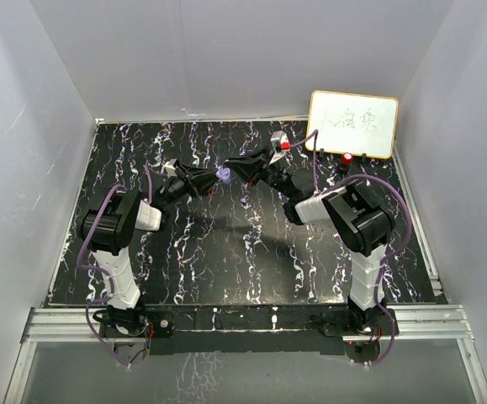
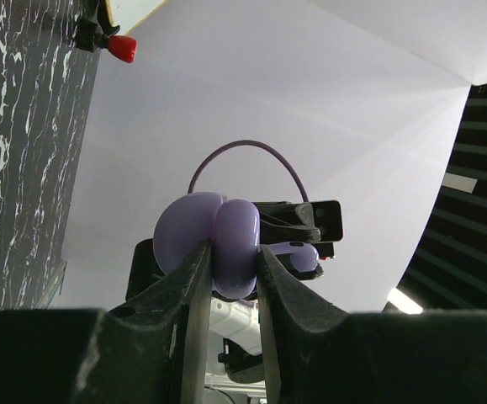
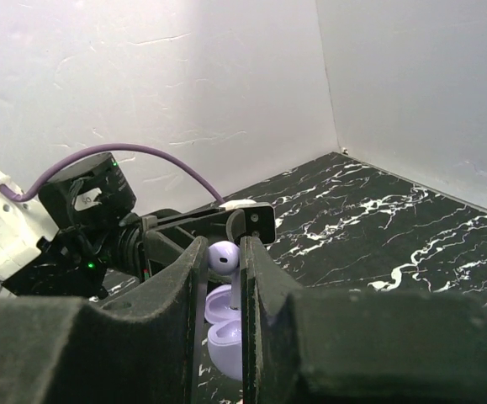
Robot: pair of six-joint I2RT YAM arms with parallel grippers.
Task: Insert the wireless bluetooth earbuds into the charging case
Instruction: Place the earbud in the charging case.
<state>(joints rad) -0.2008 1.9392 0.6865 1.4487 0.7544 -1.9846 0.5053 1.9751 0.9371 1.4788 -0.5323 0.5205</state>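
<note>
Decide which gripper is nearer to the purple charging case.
Left. The left gripper is shut on the purple charging case itself; the right gripper holds a purple earbud just above it.

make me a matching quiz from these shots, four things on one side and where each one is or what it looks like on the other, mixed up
Things
1. charging case
2. earbud
3. whiteboard
4. table

Matches
a. black with white veining
b. pinched in the right gripper
c. standing at the table's far right corner
d. held in the left gripper, lid open

Pairs: 1-d, 2-b, 3-c, 4-a
</note>
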